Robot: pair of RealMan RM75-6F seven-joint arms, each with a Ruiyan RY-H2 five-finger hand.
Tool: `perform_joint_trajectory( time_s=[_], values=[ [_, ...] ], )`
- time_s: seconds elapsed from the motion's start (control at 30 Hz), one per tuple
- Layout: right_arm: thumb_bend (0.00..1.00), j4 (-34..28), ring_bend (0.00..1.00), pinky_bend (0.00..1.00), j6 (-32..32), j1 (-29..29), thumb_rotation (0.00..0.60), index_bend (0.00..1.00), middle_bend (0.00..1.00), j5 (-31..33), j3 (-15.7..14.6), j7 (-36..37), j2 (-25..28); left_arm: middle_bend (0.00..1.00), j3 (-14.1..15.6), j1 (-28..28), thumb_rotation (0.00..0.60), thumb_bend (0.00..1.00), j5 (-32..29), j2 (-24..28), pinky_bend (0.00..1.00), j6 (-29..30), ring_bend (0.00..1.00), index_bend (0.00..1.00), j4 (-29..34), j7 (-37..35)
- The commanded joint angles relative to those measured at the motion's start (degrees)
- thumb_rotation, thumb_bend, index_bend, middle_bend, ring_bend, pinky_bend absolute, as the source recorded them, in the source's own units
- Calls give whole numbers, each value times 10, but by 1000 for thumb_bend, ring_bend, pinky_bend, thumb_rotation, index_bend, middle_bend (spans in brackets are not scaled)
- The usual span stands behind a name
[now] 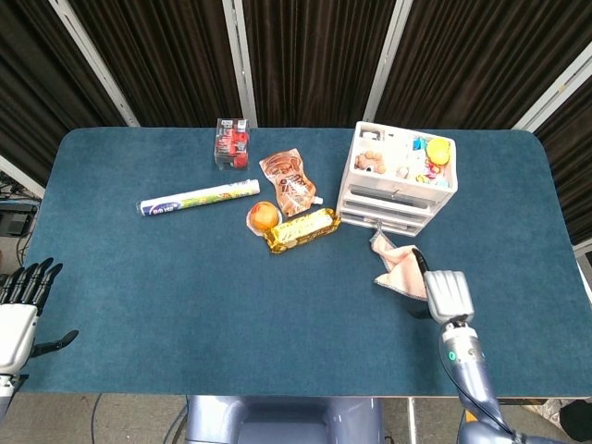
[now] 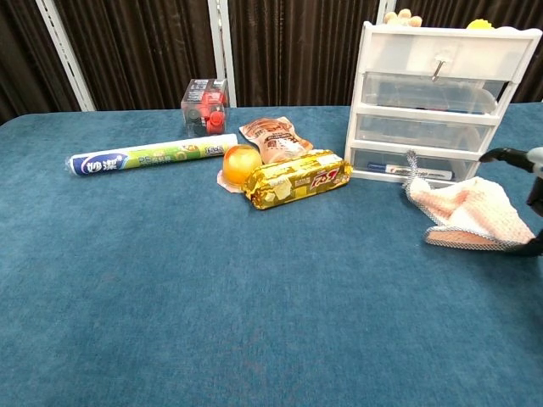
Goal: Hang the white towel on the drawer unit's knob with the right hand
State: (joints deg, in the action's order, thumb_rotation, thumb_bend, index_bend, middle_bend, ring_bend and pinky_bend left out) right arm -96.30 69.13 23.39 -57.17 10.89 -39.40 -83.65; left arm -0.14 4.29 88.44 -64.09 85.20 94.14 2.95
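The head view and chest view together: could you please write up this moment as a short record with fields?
towel: white towel lies crumpled on the table, in front of the drawer unit, not hung
knob: metal knob on the top drawer, nothing hanging on it
right hand: right hand at the towel's right edge; grasp cannot be confirmed
left hand: left hand at the table's near left edge, fingers apart, holding nothing
other items: wrapped roll, orange, gold packet
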Motion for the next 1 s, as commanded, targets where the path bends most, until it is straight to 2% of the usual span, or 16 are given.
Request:
perform_joint_trajectory(
  time_s=[0.03, 0.3, 0.43, 0.7, 0.83, 1.0],
  values=[
    [0, 41, 887, 886, -7, 23, 600, 93, 893, 17, 14, -14, -33, 0, 0, 0, 600, 0, -1, 0, 0, -2, 0, 0, 1, -1],
    [5, 120, 886, 886, -20, 56, 600, 116, 893, 55, 32, -29, -79, 0, -1, 1, 600, 0, -9, 3, 0, -8, 0, 0, 5, -5],
    [31, 158, 887, 886, -29, 67, 600, 166, 898, 79, 40, -31, -94, 0, -1, 3, 600, 0, -13, 4, 0, -12, 0, 0, 7, -6],
    [129, 210, 894, 886, -49, 73, 600, 283, 908, 103, 32, -21, -115, 0, -1, 5, 600, 0, -18, 5, 0, -20, 0, 0, 10, -5],
    [247, 225, 910, 886, -51, 77, 600, 401, 929, 101, 27, -16, -125, 0, -2, 5, 600, 0, -19, 5, 0, -21, 0, 0, 11, -4],
    [389, 225, 937, 893, -46, 79, 600, 650, 960, 87, 24, -3, -131, 0, -2, 5, 600, 0, -19, 5, 0, -20, 0, 0, 12, -6]
  ],
)
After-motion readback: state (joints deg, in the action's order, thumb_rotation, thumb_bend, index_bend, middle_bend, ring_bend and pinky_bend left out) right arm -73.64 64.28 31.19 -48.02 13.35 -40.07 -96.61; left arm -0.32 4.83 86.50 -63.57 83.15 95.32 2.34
